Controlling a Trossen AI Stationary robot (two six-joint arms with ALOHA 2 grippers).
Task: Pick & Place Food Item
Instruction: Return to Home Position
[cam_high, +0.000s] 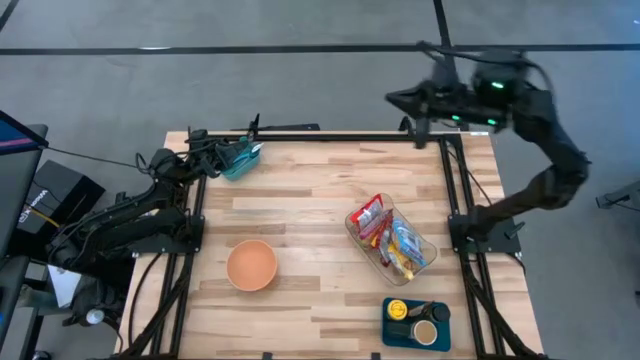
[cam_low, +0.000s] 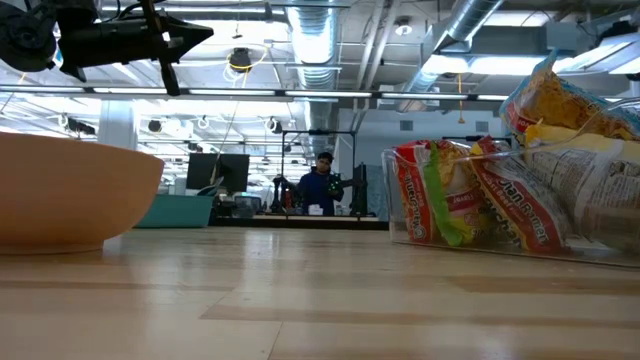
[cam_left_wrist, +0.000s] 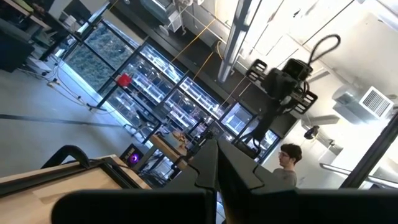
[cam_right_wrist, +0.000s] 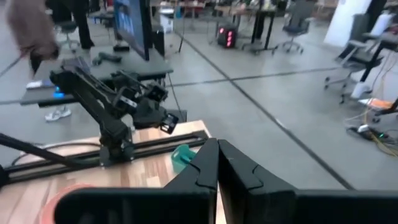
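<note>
Smooth round orange bowl (cam_high: 251, 265) sat on your planked wood worktop (cam_high: 310, 200); left pincer (cam_left_wrist: 216, 155) and right pincer (cam_right_wrist: 217, 149) were closed, empty

Some legible text, "Ramen" on a red noodle pack

Floor: grey concrete floor (cam_high: 300, 80) crossed by dark lines, all round the table.
Ceiling: exposed ducts (cam_low: 310, 40) and pipes, 12 o'clock in the low view.
Light: bright strip lamps (cam_low: 450, 65) overhead.
Furniture: monitor (cam_high: 15, 170) at 9 o'clock from above; office chairs (cam_right_wrist: 298, 15) across the room.
Far end: person (cam_low: 322, 185) behind a bench, 12 o'clock.
</note>
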